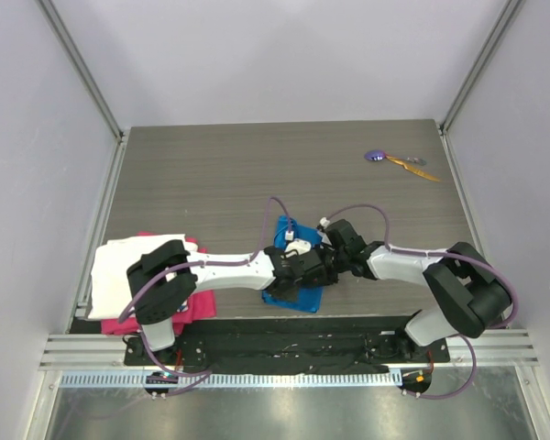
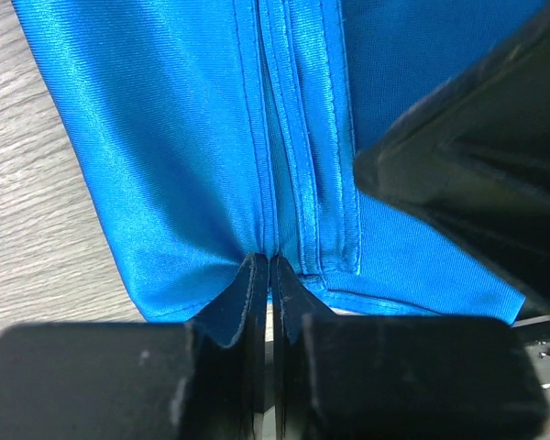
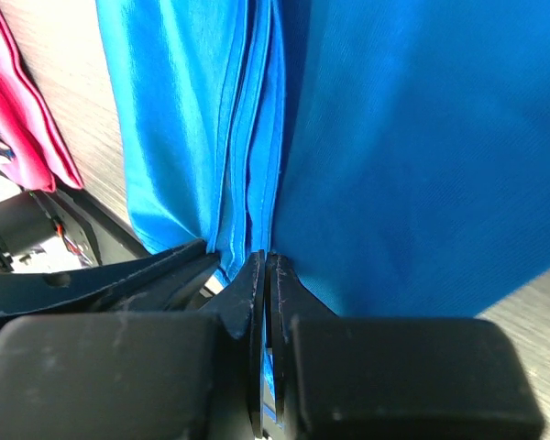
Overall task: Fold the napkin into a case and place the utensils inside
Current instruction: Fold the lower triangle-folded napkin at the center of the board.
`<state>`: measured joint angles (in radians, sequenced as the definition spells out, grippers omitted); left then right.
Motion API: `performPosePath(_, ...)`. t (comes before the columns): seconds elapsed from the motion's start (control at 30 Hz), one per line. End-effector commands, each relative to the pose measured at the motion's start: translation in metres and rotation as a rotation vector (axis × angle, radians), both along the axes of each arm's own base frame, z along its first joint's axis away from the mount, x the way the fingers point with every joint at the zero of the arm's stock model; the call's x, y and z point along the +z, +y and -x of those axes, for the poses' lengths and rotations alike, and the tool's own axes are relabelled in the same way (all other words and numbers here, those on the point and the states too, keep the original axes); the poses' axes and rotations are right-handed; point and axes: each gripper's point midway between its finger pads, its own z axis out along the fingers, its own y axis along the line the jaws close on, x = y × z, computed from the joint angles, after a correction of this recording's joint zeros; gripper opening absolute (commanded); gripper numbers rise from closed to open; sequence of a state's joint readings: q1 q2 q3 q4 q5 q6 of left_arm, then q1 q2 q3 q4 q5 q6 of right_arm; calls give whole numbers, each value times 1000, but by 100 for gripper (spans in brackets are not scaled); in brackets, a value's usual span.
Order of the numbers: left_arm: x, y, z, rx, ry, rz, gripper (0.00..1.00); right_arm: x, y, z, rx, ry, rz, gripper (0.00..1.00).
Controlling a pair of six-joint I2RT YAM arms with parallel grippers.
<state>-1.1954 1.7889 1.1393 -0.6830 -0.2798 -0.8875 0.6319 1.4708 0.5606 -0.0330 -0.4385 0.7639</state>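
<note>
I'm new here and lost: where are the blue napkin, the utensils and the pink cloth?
napkin [image 1: 291, 300], top view, its near edge.
utensils [image 1: 375, 156], top view, the purple round head.
pink cloth [image 1: 202, 304], top view, its right edge.

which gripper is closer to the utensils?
Right, narrowly. The right gripper pinches the napkin on its utensil-facing side; the left gripper pinches it just beside, farther off. The utensils lie at the back-right corner of the table.
</note>
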Motion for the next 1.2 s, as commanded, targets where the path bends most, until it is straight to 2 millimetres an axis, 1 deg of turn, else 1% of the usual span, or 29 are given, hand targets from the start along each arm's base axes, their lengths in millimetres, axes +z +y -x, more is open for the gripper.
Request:
performPosePath(0.0, 16, -8, 0, 22, -5, 60, 4, 6, 11, 2, 10, -36, -37, 1)
performPosePath(0.07, 23, -10, 0, 24, -7, 80, 4, 3, 13, 6, 11, -27, -37, 1)
performPosePath(0.23, 30, -17, 5, 20, 21, 127, 1, 6, 21, 12, 20, -33, -52, 1)
performPosePath(0.37, 31, -22, 7, 21, 36, 142, 0, 6, 28, 14, 17, -29, -69, 1)
performPosePath(0.43, 27, -22, 9, 23, 46, 138, 0, 1, 31, 19, 22, -13, -68, 1)
performPosePath(0.5, 26, -23, 11, 26, 60, 141, 0, 1, 35, 19, 17, -10, -84, 1)
performPosePath(0.63, 36, -22, 10, 36, 47, 167, 0, -1, 37, 24, 27, -6, -92, 1)
performPosePath(0.7, 39, -18, 9, 42, 36, 158, 0, 2, 34, 24, 39, -20, -75, 1)
performPosePath(0.73, 40, -18, 9, 43, 37, 157, 0, 9, 33, 19, 29, -54, -69, 1)
performPosePath(0.77, 39, -18, 9, 45, 38, 157, 0, 8, 27, 22, 29, -43, -39, 1)
performPosePath(0.9, 35, -15, 12, 50, 47, 154, 0, 22, 23, 24, 24, -71, -46, 1)
performPosePath(0.93, 35, -16, 12, 50, 48, 157, 0, 20, 18, 28, 22, -56, -31, 1)
performPosePath(0.97, 37, -17, 12, 51, 46, 163, 0, 23, 16, 29, 17, -64, -31, 1)
performPosePath(1.03, 37, -17, 12, 51, 49, 170, 0, 20, 11, 31, 9, -59, -17, 1)
performPosePath(1.07, 38, -18, 12, 50, 49, 174, 0, 19, 10, 32, 6, -60, -15, 1)
performPosePath(1.1, 39, -18, 12, 53, 48, 176, 0, 14, 8, 35, 5, -48, -10, 1)
performPosePath(1.17, 41, -19, 13, 51, 51, 187, 0, 12, 9, 37, 0, -46, -23, 1)
